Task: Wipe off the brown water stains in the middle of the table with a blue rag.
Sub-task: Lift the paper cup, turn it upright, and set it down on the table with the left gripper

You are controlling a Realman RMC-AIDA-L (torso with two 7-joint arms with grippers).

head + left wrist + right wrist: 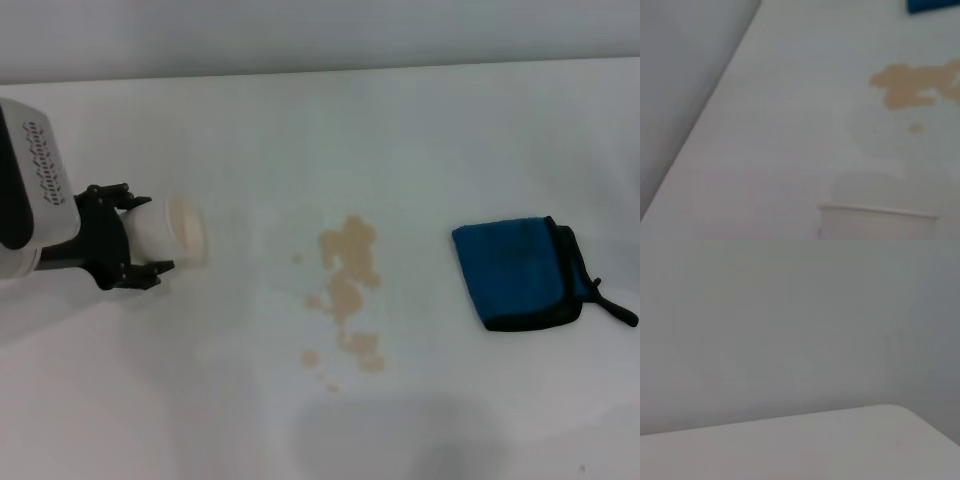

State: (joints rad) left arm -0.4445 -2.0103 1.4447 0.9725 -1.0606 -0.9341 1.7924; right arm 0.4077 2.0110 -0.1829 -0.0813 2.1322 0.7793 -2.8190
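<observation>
Lowest droplets of the brown water stains (347,290) lay nearest the head camera; the cluster ran away from the robot up the middle of the table (420,120), its long axis near-far, with the largest blotch at the far end. Blue rag (515,272) lay flat to the robot's right of the stains, well apart from them, untouched, its black-edged side and loop tag pointing right and slightly toward the robot; its longer side ran roughly parallel to the stain line.

Left gripper (140,243) was at the left, fingers closed around a white cup (172,235) tipped on its side, mouth toward the stains. Right gripper was out of view; finger state unknown.

Judgement: wiping had not begun. Take the rag from above, press it flat, then sweep along the stain axis so that one pass covers the whole cluster.
</observation>
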